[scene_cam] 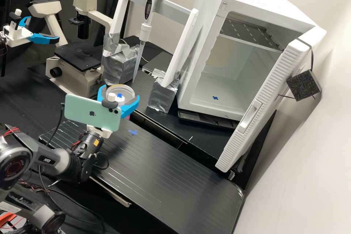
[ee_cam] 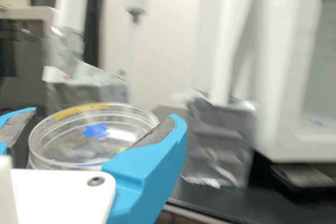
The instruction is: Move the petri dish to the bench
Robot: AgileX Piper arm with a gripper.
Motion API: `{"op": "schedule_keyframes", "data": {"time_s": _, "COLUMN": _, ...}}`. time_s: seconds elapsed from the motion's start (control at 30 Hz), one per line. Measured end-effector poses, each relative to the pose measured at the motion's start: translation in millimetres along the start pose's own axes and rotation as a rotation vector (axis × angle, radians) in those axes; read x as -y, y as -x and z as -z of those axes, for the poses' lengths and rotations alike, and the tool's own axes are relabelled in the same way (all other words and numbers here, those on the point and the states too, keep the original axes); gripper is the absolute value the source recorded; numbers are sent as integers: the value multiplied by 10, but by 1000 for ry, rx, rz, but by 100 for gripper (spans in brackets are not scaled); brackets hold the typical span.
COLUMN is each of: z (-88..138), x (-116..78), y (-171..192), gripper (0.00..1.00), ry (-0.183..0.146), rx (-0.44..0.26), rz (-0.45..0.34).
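Across the upper middle of the high view a white frame [scene_cam: 181, 49] spans two silver-wrapped blocks [scene_cam: 120, 66], and a pipette [scene_cam: 145, 33] hangs upright from its crossbar, its tip pointing down between the blocks. A cream microscope [scene_cam: 78, 69] with a black stage stands at the upper left. On the upper right sits a white incubator [scene_cam: 204, 18], its door [scene_cam: 252, 117] swung open and a perforated metal shelf [scene_cam: 252, 33] inside. A mint-green phone [scene_cam: 86, 111], mounted on the arm left of centre, hides part of the gripper [scene_cam: 121, 93] from the high view.

The bench [scene_cam: 172, 175] is glossy black, scored with long parallel lines, with a small blue tape mark [scene_cam: 132, 132] stuck on it near the middle. The blocks are crinkled and shiny, the incubator door finely ribbed along its edge. The petri dish [scene_cam: 128, 90] is clear, round and shallow, with a yellow strip along part of its rim and a blue patch showing within its outline.

The dish lies between the two blue fingers, dark grippy pads against opposite sides of its wall. The gripper is closed on it, holding it nearly level above the bench, left of centre in the high view, near the silver-wrapped blocks.
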State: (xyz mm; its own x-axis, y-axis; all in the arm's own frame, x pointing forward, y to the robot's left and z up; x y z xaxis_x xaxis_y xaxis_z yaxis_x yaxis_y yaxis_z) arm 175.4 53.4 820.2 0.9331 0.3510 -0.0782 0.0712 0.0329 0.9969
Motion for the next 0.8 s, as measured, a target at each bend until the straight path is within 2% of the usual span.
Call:
{"op": "schedule_keyframes", "data": {"time_s": 0.13, "z": -135, "x": -74, "y": 113, "gripper": 0, "ry": -22, "rx": 66, "rz": 1}}
{"op": "schedule_keyframes", "data": {"time_s": 0.43, "z": -299, "x": -150, "y": 379, "gripper": 0, "ry": -41, "rx": 197, "rz": -16}}
{"op": "schedule_keyframes", "data": {"time_s": 0.53, "z": -272, "x": -165, "y": 430, "gripper": 0, "ry": -34, "rx": 200, "rz": -20}}
{"op": "schedule_keyframes", "data": {"time_s": 0.7, "z": -195, "x": -176, "y": 464, "gripper": 0, "ry": -1, "rx": 177, "rz": -26}}
{"op": "schedule_keyframes", "data": {"time_s": 0.8, "z": -208, "x": -156, "y": 458, "gripper": 0, "ry": -7, "rx": 177, "rz": -5}}
